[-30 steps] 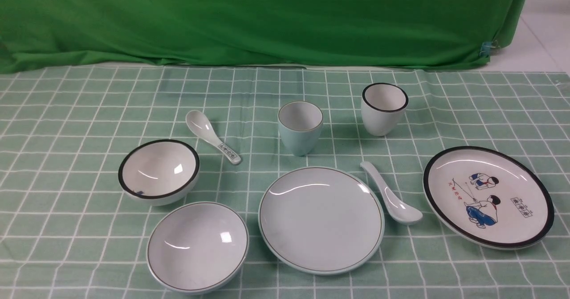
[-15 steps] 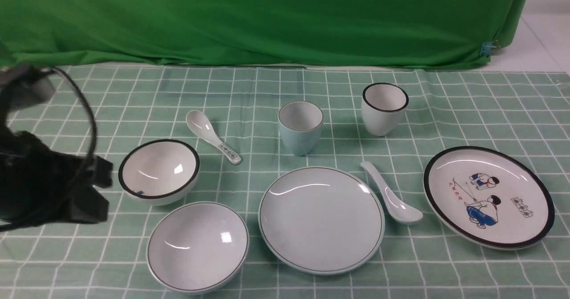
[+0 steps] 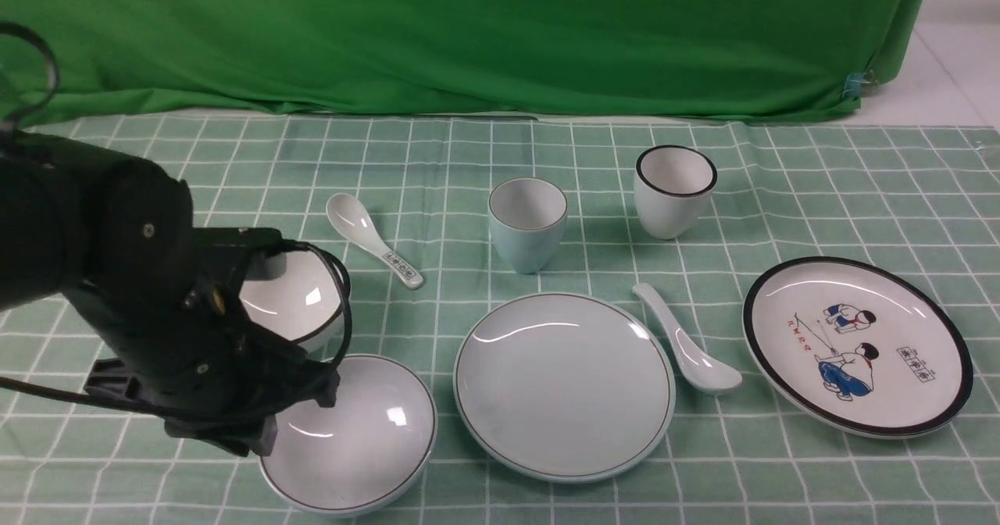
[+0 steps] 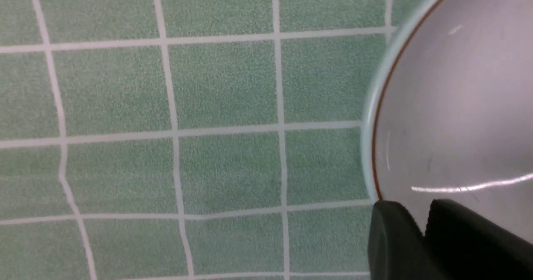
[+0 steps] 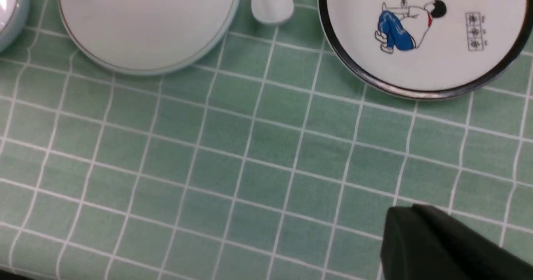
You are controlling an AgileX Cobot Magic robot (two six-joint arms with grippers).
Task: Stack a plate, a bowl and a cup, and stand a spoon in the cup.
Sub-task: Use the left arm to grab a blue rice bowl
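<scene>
Bowl [image 3: 367,439] rim at left gripper [image 4: 421,213], arm [image 3: 117,259] half-hiding black-rimmed bowl [image 3: 301,294], plate [image 3: 562,384] alongside.

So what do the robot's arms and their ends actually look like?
Only the left arm shows much of itself: bulky, rounded matte-black housings with a small screw head and a brass-coloured dot, and thin black cables looping around it. The left tool ends in two dark, blunt fingers. Of the right tool only a dark, wedge-shaped tip is visible.
</scene>
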